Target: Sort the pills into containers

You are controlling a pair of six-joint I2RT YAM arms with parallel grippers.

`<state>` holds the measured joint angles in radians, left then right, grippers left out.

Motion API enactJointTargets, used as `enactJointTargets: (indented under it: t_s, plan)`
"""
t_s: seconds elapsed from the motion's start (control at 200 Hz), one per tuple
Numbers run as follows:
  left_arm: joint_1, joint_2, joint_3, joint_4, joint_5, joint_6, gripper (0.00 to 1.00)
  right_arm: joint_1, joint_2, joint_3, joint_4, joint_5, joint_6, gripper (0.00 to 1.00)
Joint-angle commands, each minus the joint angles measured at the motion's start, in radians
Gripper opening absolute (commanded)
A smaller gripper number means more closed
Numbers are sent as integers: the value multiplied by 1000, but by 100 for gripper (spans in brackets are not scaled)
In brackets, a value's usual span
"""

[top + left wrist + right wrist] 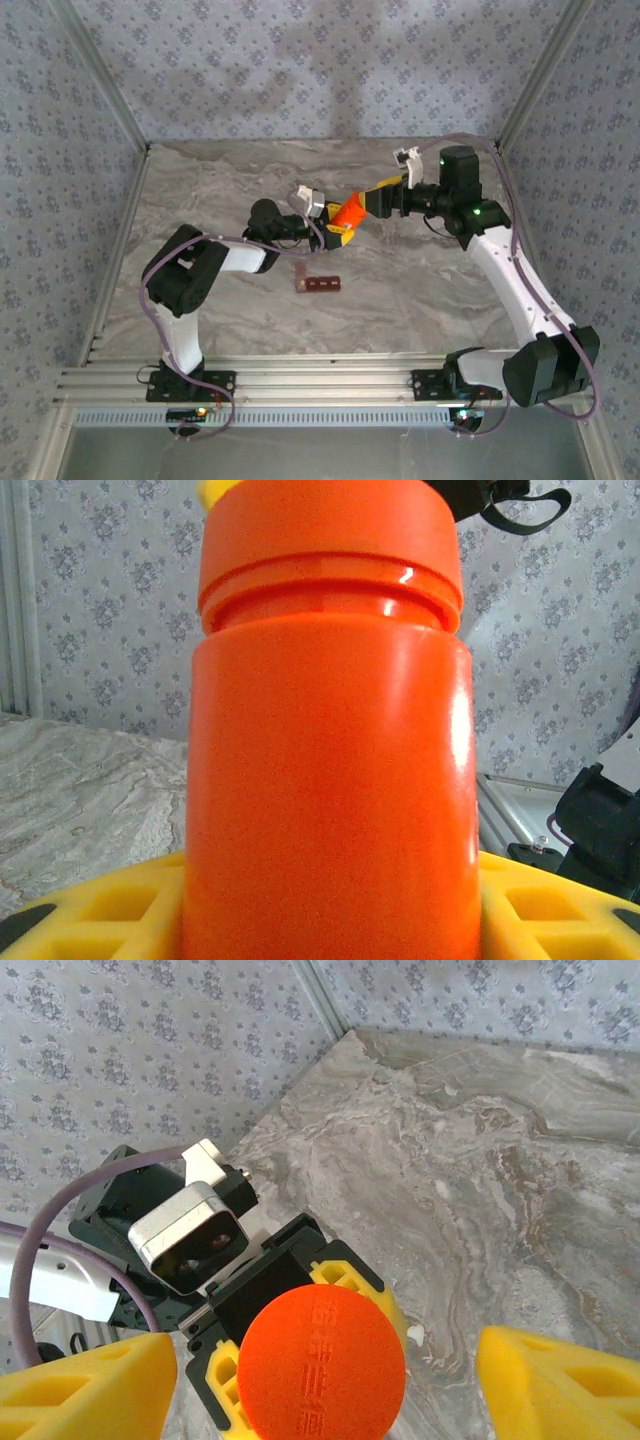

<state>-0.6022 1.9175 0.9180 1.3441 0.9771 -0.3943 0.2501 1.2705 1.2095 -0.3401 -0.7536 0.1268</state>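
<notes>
Containers (318, 284) in view; orange bottle (330, 780), cap (322, 1362) lettering unreadable.

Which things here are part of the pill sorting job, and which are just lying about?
Job: orange bottle, gripped by the left gripper; its cap, flanked by the open right gripper; dark red-brown four-cell strip.
Not the job: marble table; patterned walls.

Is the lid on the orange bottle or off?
On. The lid sits on top of the bottle, and the right wrist view shows its round top covering the mouth.
</notes>
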Motion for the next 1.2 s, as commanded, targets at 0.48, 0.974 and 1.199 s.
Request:
enactJointTargets:
  t_s: [0.48, 0.974, 1.199]
  plan:
    - [-6, -31, 17, 64, 16, -2, 0, 51, 66, 2, -3, -46, -13, 64]
    - [-6, -34, 16, 65, 8, 0, 0, 156, 59, -86, 36, 169, 76, 38]
    - [-6, -33, 13, 64, 8, 3, 0, 219, 91, -91, 35, 223, 149, 39]
